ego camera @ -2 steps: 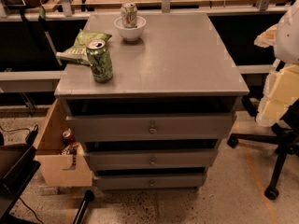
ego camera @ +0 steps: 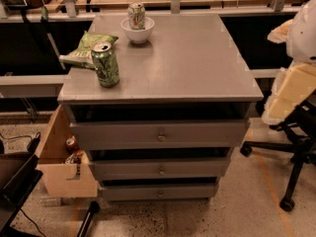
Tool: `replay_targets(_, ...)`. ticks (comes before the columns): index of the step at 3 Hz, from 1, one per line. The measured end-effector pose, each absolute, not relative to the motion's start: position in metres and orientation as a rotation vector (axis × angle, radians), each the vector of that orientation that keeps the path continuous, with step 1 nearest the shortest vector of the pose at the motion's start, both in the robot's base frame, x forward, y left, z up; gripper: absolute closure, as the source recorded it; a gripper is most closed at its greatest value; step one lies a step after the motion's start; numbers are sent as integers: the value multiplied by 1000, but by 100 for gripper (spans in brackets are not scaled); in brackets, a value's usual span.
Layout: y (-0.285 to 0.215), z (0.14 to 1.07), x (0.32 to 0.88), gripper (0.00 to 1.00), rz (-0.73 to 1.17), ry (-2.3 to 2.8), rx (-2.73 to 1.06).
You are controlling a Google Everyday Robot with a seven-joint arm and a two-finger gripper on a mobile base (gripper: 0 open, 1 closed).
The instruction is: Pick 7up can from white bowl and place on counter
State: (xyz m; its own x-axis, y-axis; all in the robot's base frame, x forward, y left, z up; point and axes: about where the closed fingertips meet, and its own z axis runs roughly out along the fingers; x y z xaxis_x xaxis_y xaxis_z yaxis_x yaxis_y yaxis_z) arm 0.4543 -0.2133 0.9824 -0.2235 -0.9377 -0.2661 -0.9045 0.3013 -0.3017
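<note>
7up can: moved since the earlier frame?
No. The 7up can still stands in the white bowl, same spot on the counter. The gripper is in view at the right edge.

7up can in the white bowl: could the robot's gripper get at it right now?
Probably yes. The 7up can stands in the white bowl, its top clear of the rim, nothing above it; the green can and snack bag sit apart. The gripper is in view at the right edge.
</note>
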Motion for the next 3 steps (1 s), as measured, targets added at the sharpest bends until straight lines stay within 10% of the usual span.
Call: replay_targets(3, -204, 1057, 623, 0, 63, 1728, -1090)
